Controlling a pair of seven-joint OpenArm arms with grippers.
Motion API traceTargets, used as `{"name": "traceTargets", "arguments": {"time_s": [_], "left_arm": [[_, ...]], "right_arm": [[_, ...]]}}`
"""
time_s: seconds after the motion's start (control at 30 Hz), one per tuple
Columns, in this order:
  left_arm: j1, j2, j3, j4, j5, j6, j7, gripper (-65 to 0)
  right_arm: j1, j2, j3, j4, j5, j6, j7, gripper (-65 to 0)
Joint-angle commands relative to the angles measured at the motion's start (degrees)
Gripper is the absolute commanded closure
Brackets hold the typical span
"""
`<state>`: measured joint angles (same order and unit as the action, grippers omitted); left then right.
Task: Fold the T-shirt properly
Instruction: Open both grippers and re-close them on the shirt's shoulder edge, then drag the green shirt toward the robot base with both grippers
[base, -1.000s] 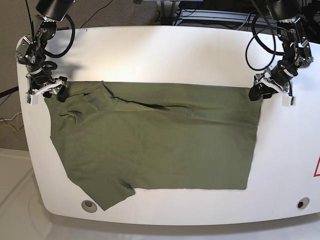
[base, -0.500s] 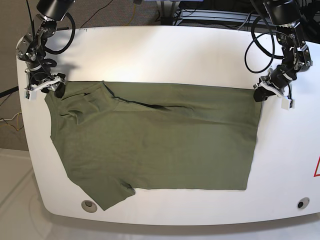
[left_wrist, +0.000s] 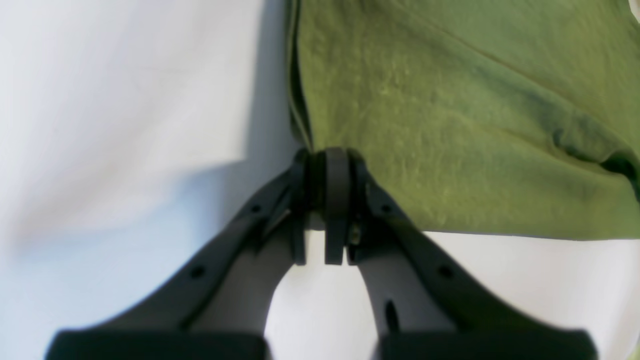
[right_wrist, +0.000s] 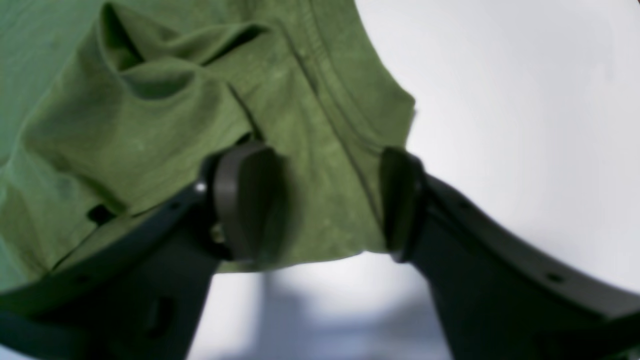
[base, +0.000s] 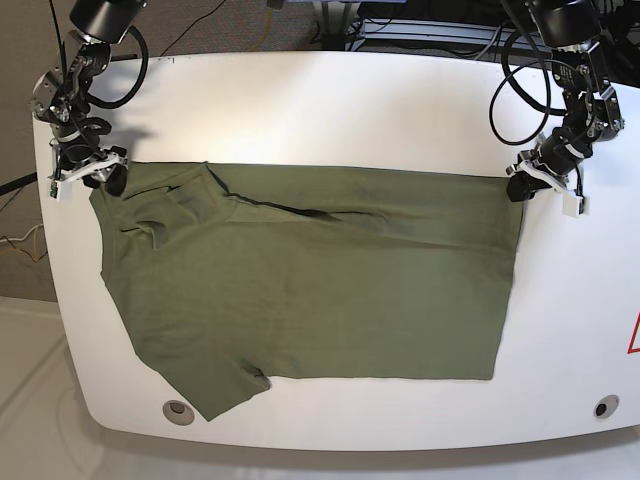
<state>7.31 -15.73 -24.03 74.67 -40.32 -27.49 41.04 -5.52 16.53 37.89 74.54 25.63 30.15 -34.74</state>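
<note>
A: The T-shirt (base: 310, 280) is lying spread across the white table (base: 330, 110), one long edge already doubled over along the far side, with a sleeve sticking out toward the near edge. We are judging this as the early part of the fold: the far corners are being taken up.

B: Agreed. Our left end effector (left_wrist: 325, 165) is pressing its jaws together right at the shirt's far corner. A sliver of hem seems to be running into them, so we are reading it as clenched on the T-shirt, though the pinch is thin.

A: And our right end effector (right_wrist: 320, 200) is standing with its jaws apart, straddling the bunched cloth at the sleeve end. Nothing is being gripped there yet.

B: So the next move is calling for that right one to close on the cloth between its jaws, catching both layers rather than just the top one.

A: Then we are thinking both corners need lifting together and carrying toward the near edge, keeping the far edge taut so the fold lands straight.
</note>
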Motion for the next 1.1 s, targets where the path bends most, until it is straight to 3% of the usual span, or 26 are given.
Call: {"name": "traceTargets", "arguments": {"time_s": [0.0,0.3,1.07], "left_arm": [[-0.4,-0.7,0.0,0.4,-0.2,-1.4,-0.4,0.0],[-0.4,-0.7,-0.1,0.6,-0.3,-0.7,-1.6,0.0],[3.2,-3.0,-1.2,2.8,0.3,-0.1,2.1,0.0]], "right_arm": [[0.3,0.7,0.2,1.1,0.1,1.1,0.3,-18.6],[0.4,0.6,0.0,1.3,0.2,1.0,0.6,0.0],[-2.7,0.0,1.2,2.5,-0.1,0.5,-2.5,0.0]]}}
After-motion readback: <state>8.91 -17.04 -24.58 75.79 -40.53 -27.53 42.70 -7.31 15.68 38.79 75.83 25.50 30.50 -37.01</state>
